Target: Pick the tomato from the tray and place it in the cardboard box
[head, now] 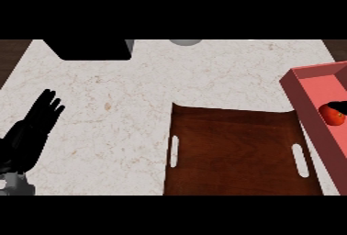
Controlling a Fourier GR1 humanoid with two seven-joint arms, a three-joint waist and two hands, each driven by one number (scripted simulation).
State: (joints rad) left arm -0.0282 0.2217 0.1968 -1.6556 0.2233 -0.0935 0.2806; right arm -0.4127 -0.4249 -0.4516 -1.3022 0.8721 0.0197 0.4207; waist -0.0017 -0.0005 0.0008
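The tomato (332, 114) sits inside the box (311, 119) at the right edge – red against the pink floor, close to the box's near wall. A dark shape (339, 107) overlaps the tomato's top at the frame's border, and whether it is the right hand I cannot tell, so its fingers go uncalled. The wooden tray (237, 156) lies just beside the box, touching its wall, slots showing on both sides. Over at the left, the left hand (34, 126) rests above the counter (136, 92) – fingers straight, close together, pointing up, holding nothing
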